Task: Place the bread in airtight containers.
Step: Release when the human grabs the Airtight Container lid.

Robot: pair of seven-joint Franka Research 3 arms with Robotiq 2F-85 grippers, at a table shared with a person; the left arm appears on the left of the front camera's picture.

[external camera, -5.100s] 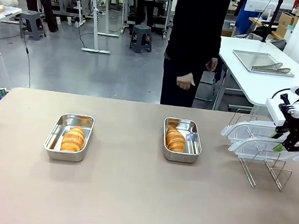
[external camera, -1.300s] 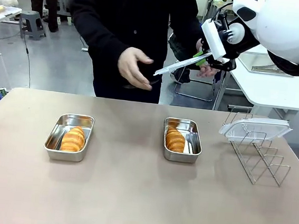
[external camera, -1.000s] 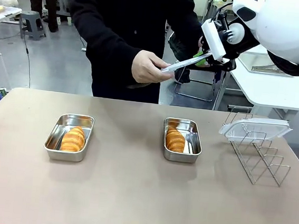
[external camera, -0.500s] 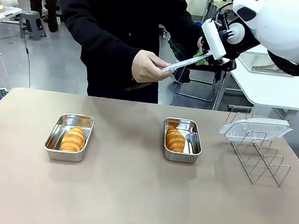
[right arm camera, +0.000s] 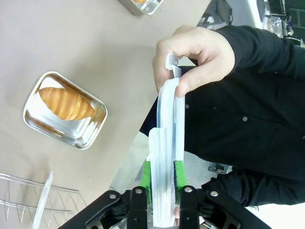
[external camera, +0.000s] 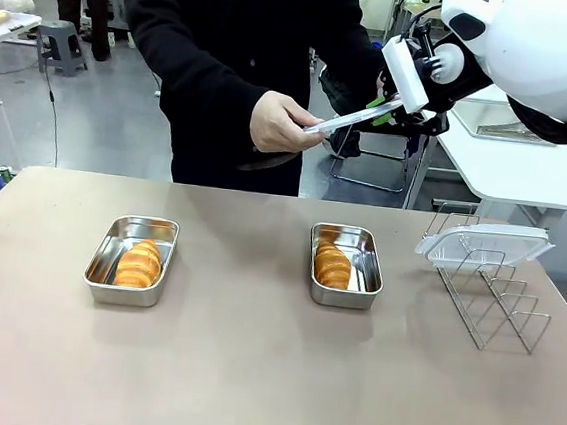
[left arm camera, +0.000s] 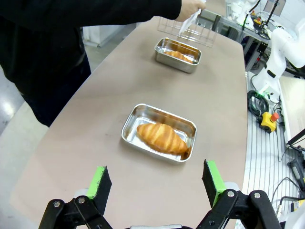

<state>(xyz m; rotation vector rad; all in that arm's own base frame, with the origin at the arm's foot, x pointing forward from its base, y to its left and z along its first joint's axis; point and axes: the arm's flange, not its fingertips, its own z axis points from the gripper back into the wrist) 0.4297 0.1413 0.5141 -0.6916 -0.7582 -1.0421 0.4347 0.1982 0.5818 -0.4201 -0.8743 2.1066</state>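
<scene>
Bridging right claw (right arm camera: 163, 168) and person's hand (right arm camera: 195, 52), clear lid (right arm camera: 167, 129) clamped edge-on in that claw; left claw (left arm camera: 156, 175) agape.

Bright, even light is coming from overhead and spreading flatly across the table (external camera: 248, 370). The pans (external camera: 141, 231) are casting only short, soft shadows, and their steel walls are throwing off white glare. The front view is looking sharp throughout. In both wrist views the wide lens is bowing the table edges. Close to the right wrist camera, the lid (right arm camera: 167, 124) is glowing pale and looking slightly soft. The black sleeve (right arm camera: 257, 52) is losing nearly all detail.
</scene>
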